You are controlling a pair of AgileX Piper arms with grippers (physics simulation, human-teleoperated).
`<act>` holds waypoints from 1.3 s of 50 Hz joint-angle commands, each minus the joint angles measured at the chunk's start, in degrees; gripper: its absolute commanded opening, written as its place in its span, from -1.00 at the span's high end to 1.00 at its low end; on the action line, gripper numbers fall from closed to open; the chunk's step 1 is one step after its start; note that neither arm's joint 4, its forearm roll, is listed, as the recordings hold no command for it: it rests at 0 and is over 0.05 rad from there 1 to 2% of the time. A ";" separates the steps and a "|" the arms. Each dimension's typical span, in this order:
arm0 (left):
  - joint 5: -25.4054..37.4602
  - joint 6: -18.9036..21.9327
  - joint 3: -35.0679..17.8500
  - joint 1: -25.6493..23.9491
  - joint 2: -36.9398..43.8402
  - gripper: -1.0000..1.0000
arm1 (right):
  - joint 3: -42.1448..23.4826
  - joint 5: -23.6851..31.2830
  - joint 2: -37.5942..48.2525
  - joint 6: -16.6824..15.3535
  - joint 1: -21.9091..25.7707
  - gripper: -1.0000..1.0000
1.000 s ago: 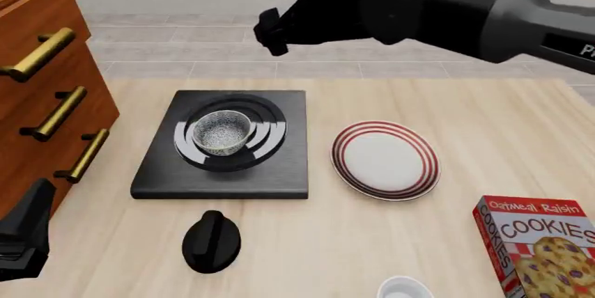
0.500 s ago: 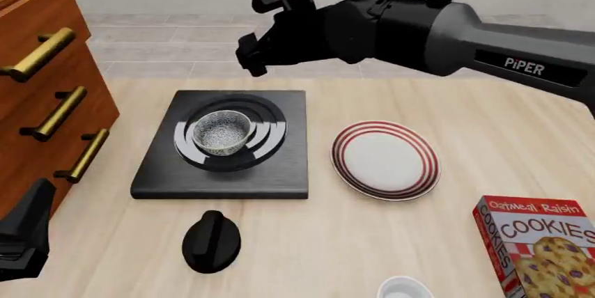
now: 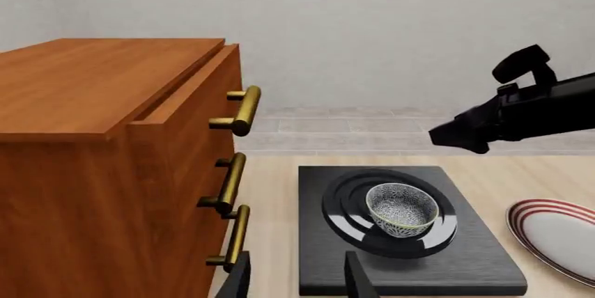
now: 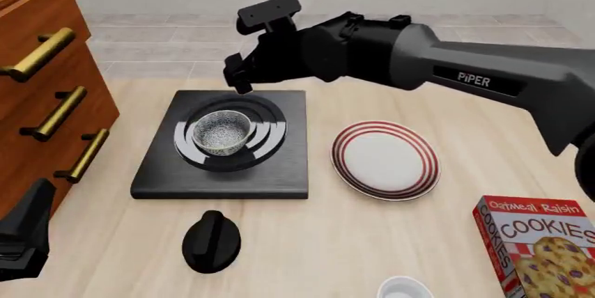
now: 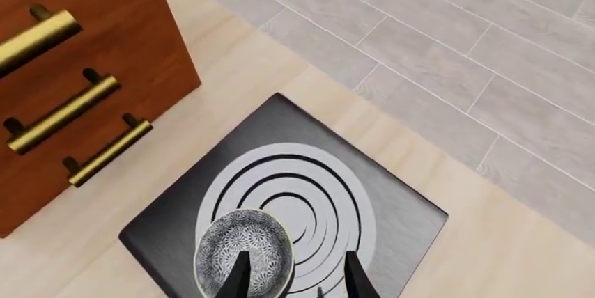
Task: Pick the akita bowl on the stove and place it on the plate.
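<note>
We see the akita bowl (image 4: 222,132) sitting upright on the burner rings of the stove (image 4: 223,146), toward the side nearest the wooden drawer cabinet (image 4: 42,82) with its 3 brass handles. The right gripper (image 4: 239,74) hangs above the stove's far edge, jaws apart and empty, while the left gripper (image 3: 295,277) waits on the stove's near side by the cabinet, its 2 fingers also apart. The red-striped plate (image 4: 386,160) lies just beside the stove, opposite the cabinet.
</note>
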 commanded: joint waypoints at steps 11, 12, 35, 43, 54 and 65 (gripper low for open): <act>0.00 0.00 0.00 0.00 0.00 -1.00 | -0.26 -1.97 3.79 0.92 -0.52 -1.00; 0.00 0.00 0.00 0.00 0.00 -1.00 | -0.25 -2.04 3.88 0.99 -0.54 -1.00; 0.00 0.00 0.00 0.00 0.00 -1.00 | -0.32 -4.12 7.36 3.36 0.24 -1.00; 0.00 0.00 0.00 0.00 0.00 -1.00 | -0.71 -4.61 8.37 3.53 -0.15 -1.00; 0.00 0.00 0.00 0.00 0.00 -1.00 | 0.00 -5.78 9.50 3.96 -0.03 -1.00; 0.00 0.00 0.00 0.00 0.00 -1.00 | 0.20 -6.41 10.50 4.56 0.02 -1.00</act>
